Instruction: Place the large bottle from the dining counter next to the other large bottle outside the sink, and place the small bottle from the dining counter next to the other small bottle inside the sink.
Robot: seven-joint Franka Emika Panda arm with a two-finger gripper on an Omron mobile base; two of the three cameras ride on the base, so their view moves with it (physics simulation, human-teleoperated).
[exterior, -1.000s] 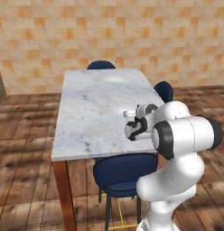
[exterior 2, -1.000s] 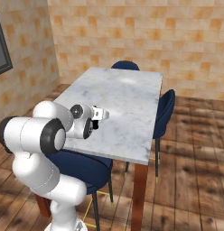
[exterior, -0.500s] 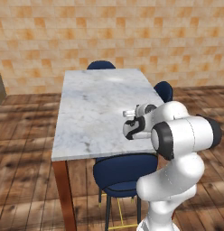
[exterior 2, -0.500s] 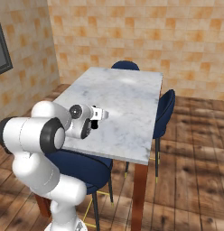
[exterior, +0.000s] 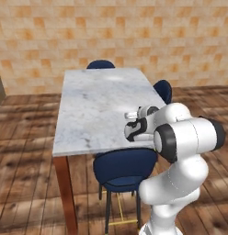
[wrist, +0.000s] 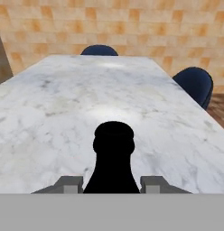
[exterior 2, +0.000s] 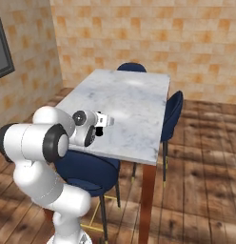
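We see little of the small bottle (wrist: 113, 158) beyond a black silhouette: in the hand view its cap and neck rise between the two finger tips (wrist: 68, 184), and its lower body is cut off by the bottom of that picture. In both base views the arm's own wrist and elbow cover most of it, so from there we cannot make out its shape.

The gripper (wrist: 112, 185) is clamped on the small bottle, its jaws drawn in against the sides, and it holds the bottle over the near right part of the dining counter (exterior: 102, 110). In the left base view the gripper (exterior: 133, 131) sits above the marble close to the near edge; in the right base view the gripper (exterior 2: 98, 130) hangs near the counter's left edge.

The marble top ahead lies bare all the way to the far edge. Blue chairs (exterior: 125, 167) stand at the near side, the right side and the far end, and wooden floor surrounds the counter up to the tiled wall.
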